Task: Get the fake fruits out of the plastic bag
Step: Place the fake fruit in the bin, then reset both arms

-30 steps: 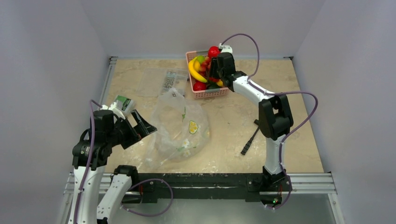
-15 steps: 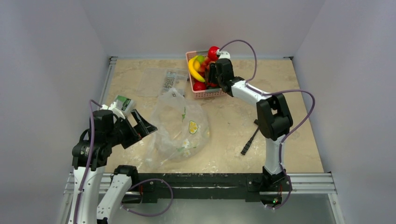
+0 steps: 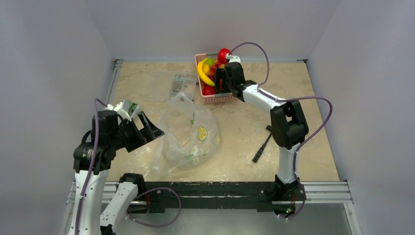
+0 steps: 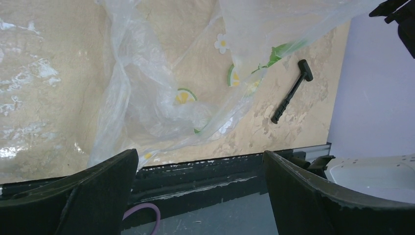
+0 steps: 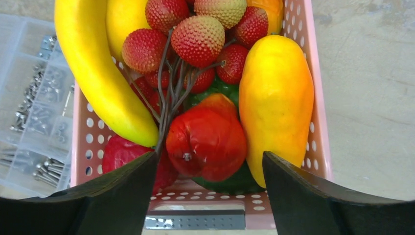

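**Right hand** [image 5: 210, 164]. The fingers stand spread, wider than half a second ago, and pinch nothing. Directly below the gap lies a glossy red fruit [image 5: 205, 142]. It rests among the other fake fruits [image 5: 276, 98] inside the pink basket [image 5: 319, 122]. No finger is seen pressing on it. Judgement: the red fruit has just been let go, and the drop step is complete.

To one side of the red fruit lies a banana [image 5: 93, 73]. Ahead of it lies a cluster of rough red fruits [image 5: 198, 39]. Outside the basket wall, on the banana side, a flat clear case [image 5: 29, 112] of small metal parts lies on the tabletop [image 3: 244, 122].

**Left hand** [image 3: 149, 128]. The fingers are fully spread and empty, as they were a second ago; the arm has shifted only slightly. The hand hovers at the edge of the plastic bag [image 3: 188, 137]. The bag lies slack on the tabletop just ahead of and below the fingers, well apart from the right hand. Through the clear film only printed yellow and green motifs show, and neither view shows a fruit inside. A black tool [image 3: 262, 147] lies beyond the bag.

**Meaning for the task.** The bag appears emptied, so the task is at or near its end. Lift the right hand clear of the basket rim. Check the bag's folds, since crumpled film may hide a small item.
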`<act>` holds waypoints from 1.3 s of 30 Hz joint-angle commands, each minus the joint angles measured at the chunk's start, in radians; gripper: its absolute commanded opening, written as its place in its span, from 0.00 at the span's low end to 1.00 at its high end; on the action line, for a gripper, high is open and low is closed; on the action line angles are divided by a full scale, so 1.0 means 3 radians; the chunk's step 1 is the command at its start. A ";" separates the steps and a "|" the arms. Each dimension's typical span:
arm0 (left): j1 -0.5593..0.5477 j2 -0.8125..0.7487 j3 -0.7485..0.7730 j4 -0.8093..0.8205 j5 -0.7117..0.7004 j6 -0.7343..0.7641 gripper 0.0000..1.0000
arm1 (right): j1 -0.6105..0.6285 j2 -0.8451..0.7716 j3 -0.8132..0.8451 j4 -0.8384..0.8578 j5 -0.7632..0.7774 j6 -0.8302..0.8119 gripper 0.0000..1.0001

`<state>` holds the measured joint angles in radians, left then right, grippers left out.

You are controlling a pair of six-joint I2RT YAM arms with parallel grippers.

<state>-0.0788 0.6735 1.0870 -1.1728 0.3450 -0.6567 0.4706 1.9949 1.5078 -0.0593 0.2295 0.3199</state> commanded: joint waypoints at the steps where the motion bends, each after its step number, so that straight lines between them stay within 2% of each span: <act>1: 0.0017 0.0094 0.0152 0.0063 0.0056 0.0230 1.00 | 0.0086 -0.0268 0.0273 -0.0348 0.0249 -0.0037 0.84; 6: 0.0017 0.0104 0.0196 0.0010 0.0091 0.0300 1.00 | 0.0165 -0.0375 0.0493 -0.0814 0.0541 -0.0011 0.98; 13: 0.0017 0.0071 0.0482 -0.0129 -0.0161 0.0589 1.00 | 0.0260 -0.1018 0.0581 -0.1383 0.0726 0.0208 0.99; 18: 0.0017 0.0063 0.0904 -0.0167 -0.0463 0.0659 1.00 | 0.0352 -0.1869 0.0179 -0.1700 0.0687 0.0358 0.99; 24: 0.0017 -0.0016 0.1366 0.0001 -0.0420 0.0658 1.00 | 0.0356 -0.3252 -0.0571 -0.1727 0.0615 0.0420 0.99; 27: 0.0017 -0.0136 0.1404 0.0149 -0.0425 0.0667 1.00 | 0.0358 -0.3799 -0.0785 -0.1719 0.0599 0.0456 0.99; 39: 0.0017 -0.0520 0.1262 0.0212 -0.0611 0.0708 1.00 | 0.0356 -0.4889 -0.1208 -0.1847 0.0947 0.0702 0.99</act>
<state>-0.0788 0.5270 1.4761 -1.1389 0.1925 -0.4767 0.5770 0.5949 1.1687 -0.6117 0.4423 0.4850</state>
